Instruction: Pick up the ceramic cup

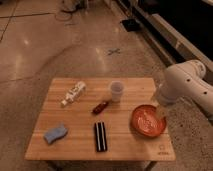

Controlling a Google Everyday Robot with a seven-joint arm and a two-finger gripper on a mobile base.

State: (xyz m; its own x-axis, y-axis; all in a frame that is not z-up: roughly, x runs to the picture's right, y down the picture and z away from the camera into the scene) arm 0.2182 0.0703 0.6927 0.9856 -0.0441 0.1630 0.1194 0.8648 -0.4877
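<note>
The ceramic cup [116, 91] is small, pale and upright. It stands on the wooden table [70, 147], towards the back and right of centre. The robot's white arm [184, 86] hangs over the table's right edge, right of the cup and just above the red bowl [148, 120]. The gripper shows at the end of the arm's bulky white links. Nothing touches the cup.
A white bottle [74, 93] lies at the back left. A small red-brown object [100, 107] lies just front-left of the cup. A black rectangular item [100, 136] lies at the front centre and a blue sponge [55, 133] at the front left. Polished floor surrounds the table.
</note>
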